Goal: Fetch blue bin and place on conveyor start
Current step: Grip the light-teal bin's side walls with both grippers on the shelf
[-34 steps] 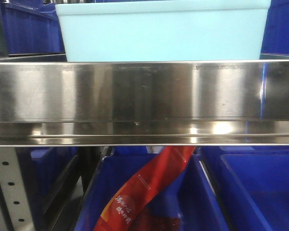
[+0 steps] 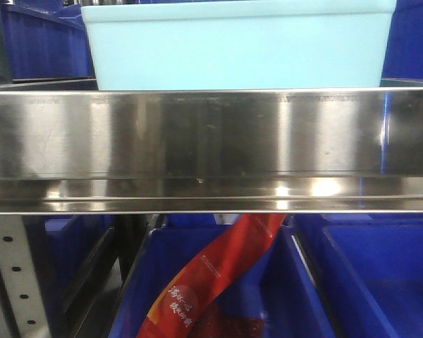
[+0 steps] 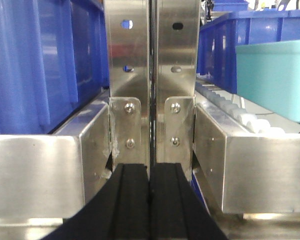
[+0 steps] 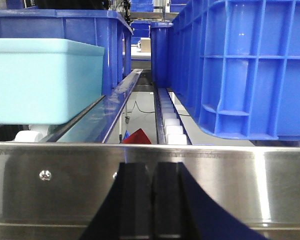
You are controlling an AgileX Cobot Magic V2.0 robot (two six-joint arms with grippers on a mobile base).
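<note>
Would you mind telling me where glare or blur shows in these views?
Front view: glare patches on the steel shelf rail, blue bin evenly lit and sharp. Left wrist view: the left end effector is dark and underexposed near the lens. Right wrist view: the royal-blue bin is crisp, the right end effector nearly black.

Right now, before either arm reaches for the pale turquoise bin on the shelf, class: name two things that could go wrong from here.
1. The left gripper and right gripper are both shut and face the steel shelf rail. Reaching straight ahead would probably hit the rail rather than the blue bin above it.
2. Dark blue bins flank the blue bin, so an arm coming in wide may knock one.
</note>
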